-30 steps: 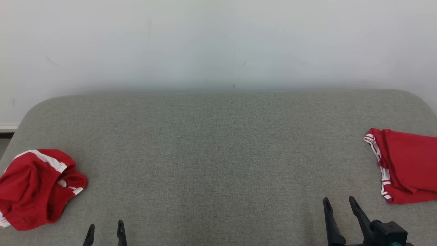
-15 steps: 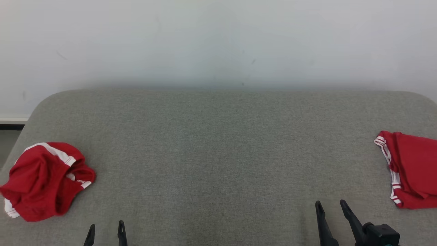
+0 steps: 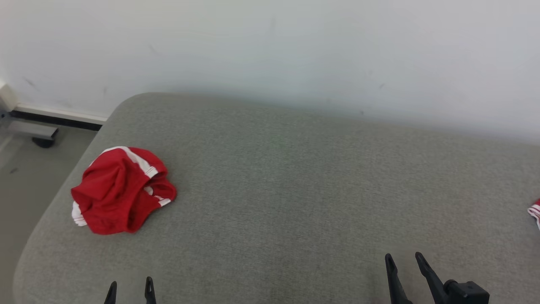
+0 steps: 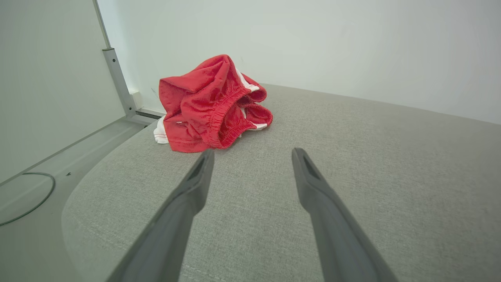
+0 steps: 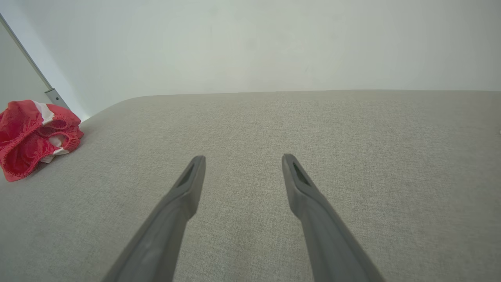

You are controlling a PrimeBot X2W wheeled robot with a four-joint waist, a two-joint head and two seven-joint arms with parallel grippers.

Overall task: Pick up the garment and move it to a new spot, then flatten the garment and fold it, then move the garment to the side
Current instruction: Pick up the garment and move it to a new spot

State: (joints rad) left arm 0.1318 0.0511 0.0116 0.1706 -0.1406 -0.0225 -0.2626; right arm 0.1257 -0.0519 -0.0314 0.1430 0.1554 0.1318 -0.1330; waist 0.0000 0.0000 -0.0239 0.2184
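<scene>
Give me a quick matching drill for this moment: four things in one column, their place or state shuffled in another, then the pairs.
1. crumpled red garment
2. left gripper
3. right gripper
4. red-and-white cloth sliver

A. cut by head view's right edge
B. lower right, fingers apart, empty
C. bunched at left end of grey pad
D. lower left, fingers apart, empty

Pairs: 1-C, 2-D, 3-B, 4-A

The right edge cuts off a second red garment (image 3: pixel 535 210).
</scene>
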